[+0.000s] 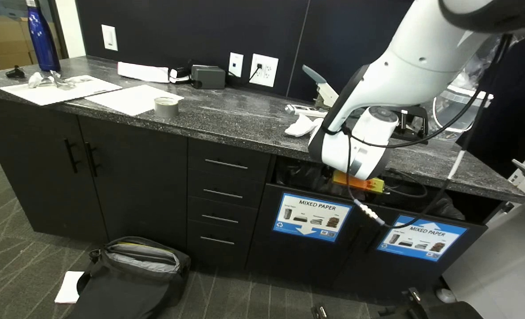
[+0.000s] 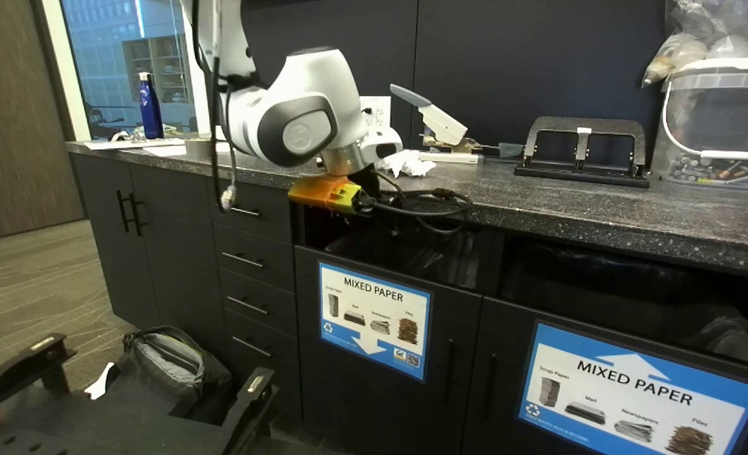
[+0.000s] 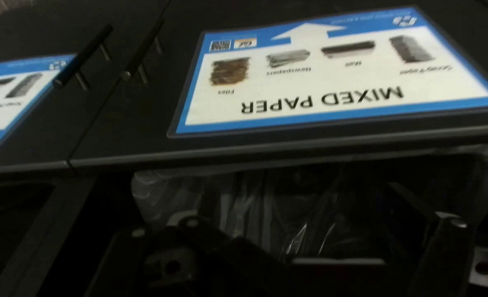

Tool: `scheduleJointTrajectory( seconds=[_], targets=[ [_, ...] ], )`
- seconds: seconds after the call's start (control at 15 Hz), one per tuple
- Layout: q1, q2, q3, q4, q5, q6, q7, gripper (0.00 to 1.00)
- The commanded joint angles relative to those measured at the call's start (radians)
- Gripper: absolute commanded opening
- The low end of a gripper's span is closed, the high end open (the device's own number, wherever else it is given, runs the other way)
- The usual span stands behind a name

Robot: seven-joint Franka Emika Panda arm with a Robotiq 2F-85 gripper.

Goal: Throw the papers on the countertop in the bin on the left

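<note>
Gripper [image 3: 308,202] is at the mouth of the LH bin [image 3: 161,185], just below the edge of the countertop [image 2: 601,205]. Wrist pic is upside down & v. dark, but the fingers [image 3: 413,202] look released, well apart, w/ the clear liner [image 3: 248,206] showing btwn them. Arm [image 2: 314,117] reaches down in front of the counter, black cable [image 2: 412,208] looping off the wrist. Paper sign [image 2: 374,319] under that opening has its arrow pointing down; RH sign [image 2: 639,392] points up.

Crumpled paper [image 2: 405,163] is on the countertop in both exterior views, just beside the stapler [image 2: 440,123]. 2 flat sheets [image 1: 131,99] lie twd the far LH end, tape roll [image 1: 166,107] at the nr edge of one, can't tell if touching. Blue bottle [image 1: 43,40] upright just behind the other. Hole punch [image 2: 582,151] & clear bucket [image 2: 715,126] at the RH end. Grey bag [image 1: 134,279] on the floor, unzipped
</note>
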Motion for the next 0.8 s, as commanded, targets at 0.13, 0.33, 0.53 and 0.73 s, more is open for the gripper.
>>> scheduleJointTrajectory(
  seconds=[0.13, 0.33, 0.53, 0.73],
  targets=[
    [0.349, -0.267, -0.409, -0.142, -0.298, -0.452, 0.107, 1.0],
    [0.48, -0.332, -0.57, -0.054, -0.496, -0.613, 0.216, 1.0],
    [0.359, -0.408, -0.45, 0.046, -0.693, -0.669, 0.324, 1.0],
    [0.175, -0.35, -0.272, 0.172, -0.768, -0.631, 0.349, 1.0]
  ],
)
